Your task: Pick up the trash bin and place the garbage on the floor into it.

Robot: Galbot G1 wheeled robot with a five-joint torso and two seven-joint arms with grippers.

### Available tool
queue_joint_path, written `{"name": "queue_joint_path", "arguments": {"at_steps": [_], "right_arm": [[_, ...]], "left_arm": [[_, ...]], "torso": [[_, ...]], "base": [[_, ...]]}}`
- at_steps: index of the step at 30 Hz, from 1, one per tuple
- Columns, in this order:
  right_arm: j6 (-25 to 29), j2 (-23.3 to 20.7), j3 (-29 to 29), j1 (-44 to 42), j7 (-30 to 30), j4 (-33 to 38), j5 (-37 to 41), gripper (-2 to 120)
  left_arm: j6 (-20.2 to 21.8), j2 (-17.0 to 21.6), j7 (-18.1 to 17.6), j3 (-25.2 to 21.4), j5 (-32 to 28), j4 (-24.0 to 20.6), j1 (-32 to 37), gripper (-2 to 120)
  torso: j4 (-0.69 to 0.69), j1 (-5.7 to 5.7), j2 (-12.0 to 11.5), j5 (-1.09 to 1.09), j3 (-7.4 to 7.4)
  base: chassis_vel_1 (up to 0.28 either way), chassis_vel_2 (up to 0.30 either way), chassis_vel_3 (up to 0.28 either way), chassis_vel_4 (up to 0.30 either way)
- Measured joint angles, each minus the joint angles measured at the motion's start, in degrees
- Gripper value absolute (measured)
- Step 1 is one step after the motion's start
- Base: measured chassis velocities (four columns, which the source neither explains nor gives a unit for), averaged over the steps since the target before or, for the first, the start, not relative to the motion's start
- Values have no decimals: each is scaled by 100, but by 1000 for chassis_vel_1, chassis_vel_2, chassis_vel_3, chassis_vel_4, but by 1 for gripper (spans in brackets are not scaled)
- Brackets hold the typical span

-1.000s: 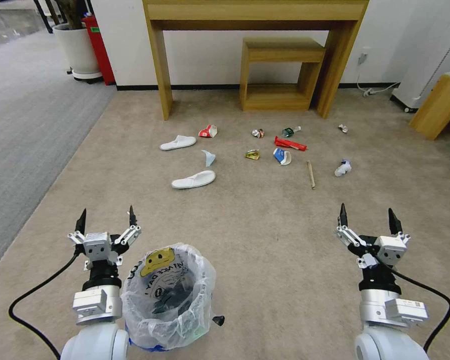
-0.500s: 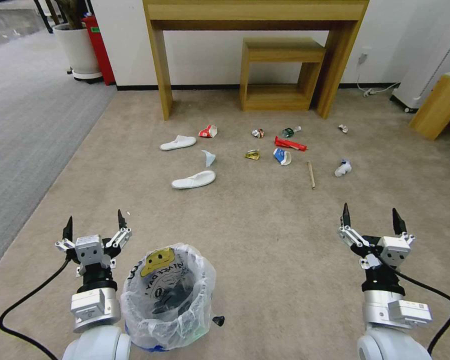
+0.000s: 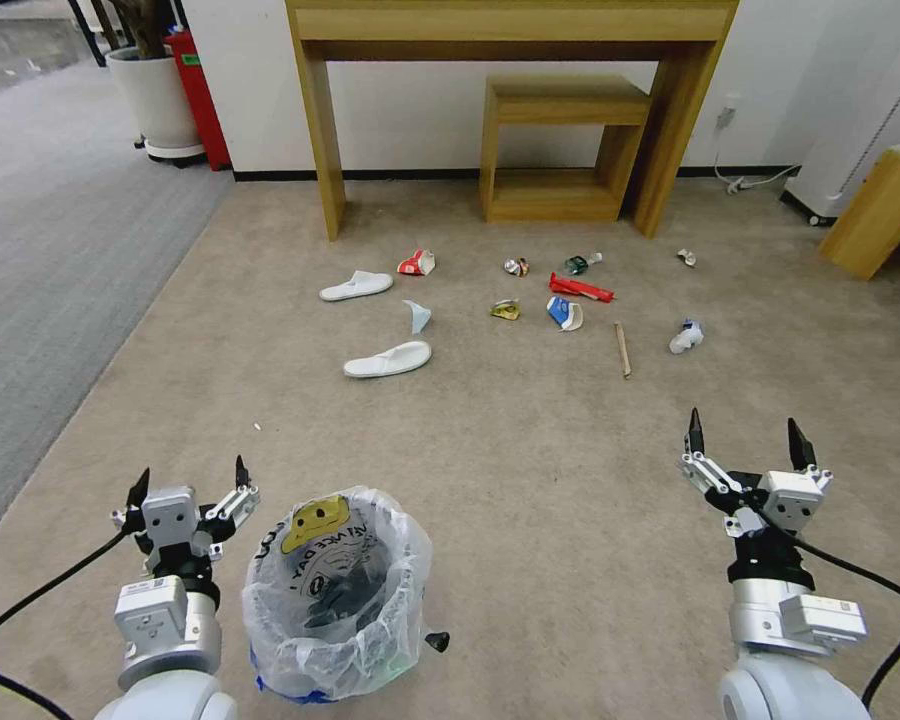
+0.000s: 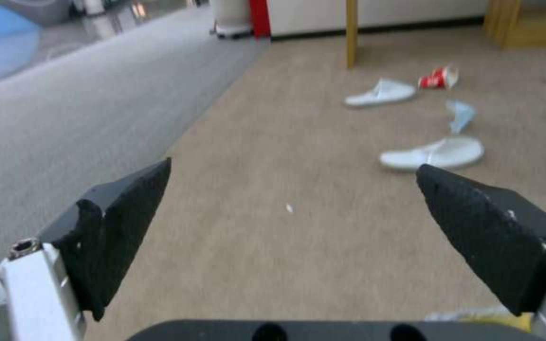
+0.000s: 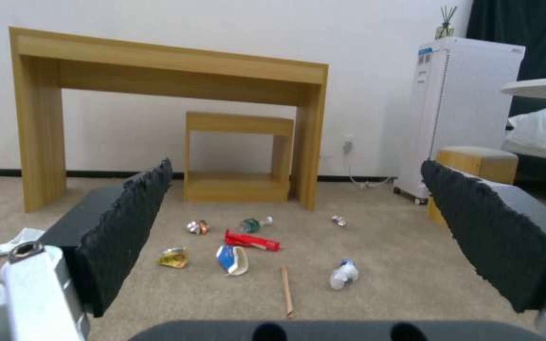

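left end effector [image 3: 188,479] spread wide, empty, hovering low | trash bin [image 3: 336,590] upright on the floor [image 3: 530,470], just beside it toward robot's right, nearly touching; left arm far nearer | garbage [image 3: 387,359] scattered well ahead | right end effector [image 3: 748,432] wide, empty, well apart from bin

My left gripper [image 3: 190,480] and right gripper [image 3: 745,434] match: two black, pointed, wedge-shaped fingers [image 4: 124,215] with a rough, pebbled inner face, each carried on pale silver linkages from a boxy silver-white block. Below each block sits a black collar, then a silver cylindrical wrist with a square side housing, then a rounded white arm shell. A black cable [image 3: 30,610] loops from each wrist.
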Motion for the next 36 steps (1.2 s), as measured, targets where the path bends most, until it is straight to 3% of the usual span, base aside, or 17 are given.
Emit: {"name": "queue_joint_path", "arguments": {"at_steps": [12,14,36], "right_arm": [[-104,-135,56,20,13,-23,82,100],[-162,-147,57,42,16,-19,91,100],[-267,-81,55,66,21,23,92,100]], "left_arm": [[1351,705,-670,143,-1208,-44,228,100],[1710,889,-888,183,-1695,-180,312,100],[1976,1128,-1068,293,-2035,-116,445,100]], "torso": [[0,0,0,0,0],[0,0,0,1,0],[0,0,0,1,0]], "base": [[0,0,0,0],[0,0,0,0],[0,0,0,0]]}}
